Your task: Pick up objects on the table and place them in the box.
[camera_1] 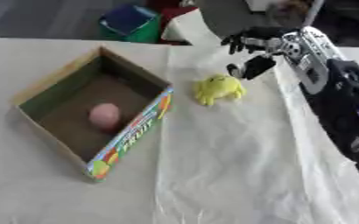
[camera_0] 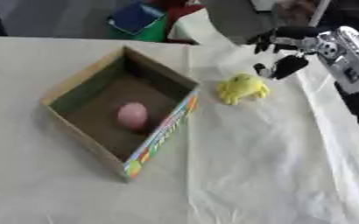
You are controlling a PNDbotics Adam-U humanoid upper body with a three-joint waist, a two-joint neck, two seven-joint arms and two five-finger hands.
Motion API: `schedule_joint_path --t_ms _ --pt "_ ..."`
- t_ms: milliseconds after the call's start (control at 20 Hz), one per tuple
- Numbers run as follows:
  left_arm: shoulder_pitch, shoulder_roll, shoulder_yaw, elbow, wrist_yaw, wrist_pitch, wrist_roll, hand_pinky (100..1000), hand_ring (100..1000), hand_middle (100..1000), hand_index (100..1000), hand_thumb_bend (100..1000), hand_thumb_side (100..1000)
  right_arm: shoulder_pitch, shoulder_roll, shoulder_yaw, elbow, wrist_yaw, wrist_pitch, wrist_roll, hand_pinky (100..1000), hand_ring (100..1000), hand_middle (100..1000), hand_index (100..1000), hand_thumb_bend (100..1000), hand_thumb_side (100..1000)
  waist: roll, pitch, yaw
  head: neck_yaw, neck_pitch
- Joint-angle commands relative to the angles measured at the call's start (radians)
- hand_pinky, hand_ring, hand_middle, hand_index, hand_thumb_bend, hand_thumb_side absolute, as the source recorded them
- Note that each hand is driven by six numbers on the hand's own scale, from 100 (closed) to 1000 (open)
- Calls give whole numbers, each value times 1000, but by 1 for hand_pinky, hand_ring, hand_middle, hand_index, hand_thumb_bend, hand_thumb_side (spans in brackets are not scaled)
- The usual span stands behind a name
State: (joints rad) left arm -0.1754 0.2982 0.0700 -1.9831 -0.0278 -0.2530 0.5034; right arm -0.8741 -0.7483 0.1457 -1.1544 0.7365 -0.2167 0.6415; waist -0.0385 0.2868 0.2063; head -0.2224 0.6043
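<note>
A yellow soft toy (camera_0: pixel 242 88) lies on the white cloth just right of the open cardboard box (camera_0: pixel 83 78). Inside the box rests a pink egg-shaped object (camera_0: pixel 133 115). My right hand (camera_0: pixel 288 51) comes in from the upper right and hovers just above and right of the yellow toy, fingers and thumb spread apart with nothing between them. It does not touch the toy. My left hand shows in neither view.
A wrinkled white cloth (camera_0: pixel 259 153) covers the right half of the table. Blue and green things (camera_0: pixel 139 19) stand beyond the table's far edge. The box's colourful printed side (camera_0: pixel 161 133) faces the cloth.
</note>
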Motion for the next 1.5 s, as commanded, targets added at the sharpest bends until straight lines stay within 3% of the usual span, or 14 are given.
schedule_joint_path --t_ms 50,1500 --pt "-7 16 3 -17 -7 3 0 526 629 620 737 100 914 -4 -47 2 -25 -12 -4 9 754 858 789 1000 100 562 3 -20 1 1 -16" --pt "-11 8 -2 -17 -4 9 -10 526 630 622 736 100 916 29 -34 81 15 15 -56 73 751 874 828 1000 100 713 3 -16 9 -5 -21"
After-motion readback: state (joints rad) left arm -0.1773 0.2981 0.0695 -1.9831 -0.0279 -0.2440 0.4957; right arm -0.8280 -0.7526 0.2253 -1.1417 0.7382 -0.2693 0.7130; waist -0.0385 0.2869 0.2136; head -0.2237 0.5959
